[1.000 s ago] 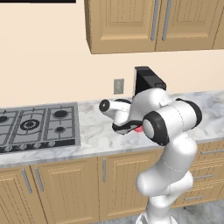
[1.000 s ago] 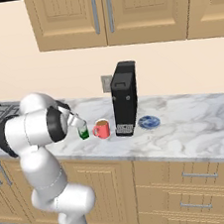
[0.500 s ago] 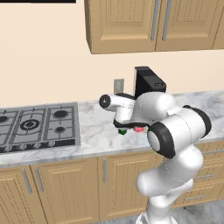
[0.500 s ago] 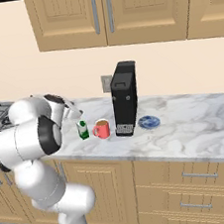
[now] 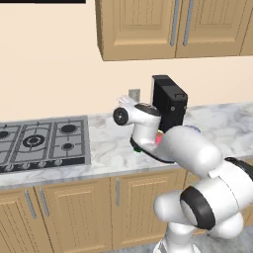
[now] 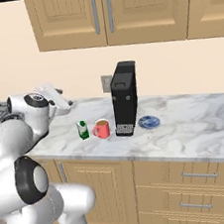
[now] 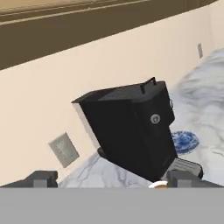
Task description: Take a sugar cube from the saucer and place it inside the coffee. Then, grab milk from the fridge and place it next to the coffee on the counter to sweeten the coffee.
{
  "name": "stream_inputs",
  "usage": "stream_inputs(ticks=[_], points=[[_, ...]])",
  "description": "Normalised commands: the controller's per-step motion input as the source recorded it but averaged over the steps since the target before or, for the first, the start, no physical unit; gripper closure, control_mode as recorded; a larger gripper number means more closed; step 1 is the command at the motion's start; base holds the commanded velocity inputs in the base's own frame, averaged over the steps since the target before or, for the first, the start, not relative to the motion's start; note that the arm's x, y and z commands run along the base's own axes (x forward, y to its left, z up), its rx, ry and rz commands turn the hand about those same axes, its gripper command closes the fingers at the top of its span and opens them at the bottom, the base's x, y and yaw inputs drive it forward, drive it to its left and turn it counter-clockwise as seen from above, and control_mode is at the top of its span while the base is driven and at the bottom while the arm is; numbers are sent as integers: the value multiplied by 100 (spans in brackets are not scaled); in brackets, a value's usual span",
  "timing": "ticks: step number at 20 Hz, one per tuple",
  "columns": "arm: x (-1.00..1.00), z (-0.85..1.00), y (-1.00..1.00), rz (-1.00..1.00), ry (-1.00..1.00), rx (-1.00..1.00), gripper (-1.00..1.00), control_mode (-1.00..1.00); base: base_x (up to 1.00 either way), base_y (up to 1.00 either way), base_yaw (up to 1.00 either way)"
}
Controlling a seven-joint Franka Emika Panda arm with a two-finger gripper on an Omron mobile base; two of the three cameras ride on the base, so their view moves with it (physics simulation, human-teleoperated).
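The milk carton (image 6: 83,130), white above and green below, stands upright on the marble counter (image 6: 196,128) just left of the red mug of coffee (image 6: 102,129). Right of the mug is the black coffee machine, and beyond it lies the blue saucer (image 6: 149,122). My gripper (image 6: 62,101) hangs open and empty above and to the left of the carton, clear of it. In the hand view its fingertips (image 7: 41,178) stand wide apart, with the saucer (image 7: 183,141) beside the machine and the mug's rim (image 7: 158,185) at the bottom. I cannot make out the sugar cube.
The tall black coffee machine (image 6: 125,99) stands against the wall beside a socket plate (image 6: 106,83). A gas hob (image 5: 42,141) is set in the counter to the left. Wooden wall cabinets (image 6: 106,12) hang overhead, and drawers (image 6: 194,188) sit below.
My gripper let go of the milk carton, which now stands beside the mug. The hand then rose up and back to the left, away from it.
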Motion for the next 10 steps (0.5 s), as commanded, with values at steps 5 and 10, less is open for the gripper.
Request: stream_inputs(ticks=[5, 10], points=[[-100, 82, 6, 0, -39, -1, -100, -100, 0, 0, 0], [-100, 82, 13, 0, -52, -6, -100, -100, 0, 0, 0]])
